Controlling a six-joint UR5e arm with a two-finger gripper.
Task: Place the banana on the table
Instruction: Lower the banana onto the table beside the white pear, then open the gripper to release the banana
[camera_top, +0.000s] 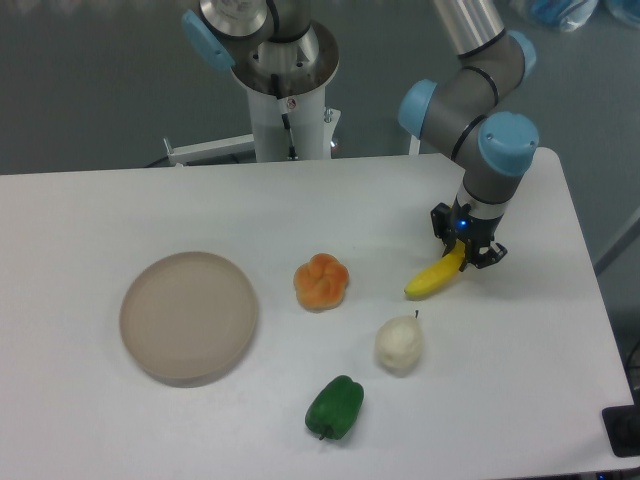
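A slim yellow banana (432, 279) slants over the right part of the white table (100, 210), lower tip pointing left. Its upper right end sits between the fingers of my gripper (464, 256), which is shut on it. Whether the banana's lower tip touches the tabletop cannot be told from this view. The arm reaches down from the upper right.
An orange fruit (321, 281) lies left of the banana. A pale pear (399, 343) lies just below it and a green pepper (335, 407) nearer the front edge. A round beige plate (189, 316) sits at the left. The robot's base post (285, 90) stands behind the table.
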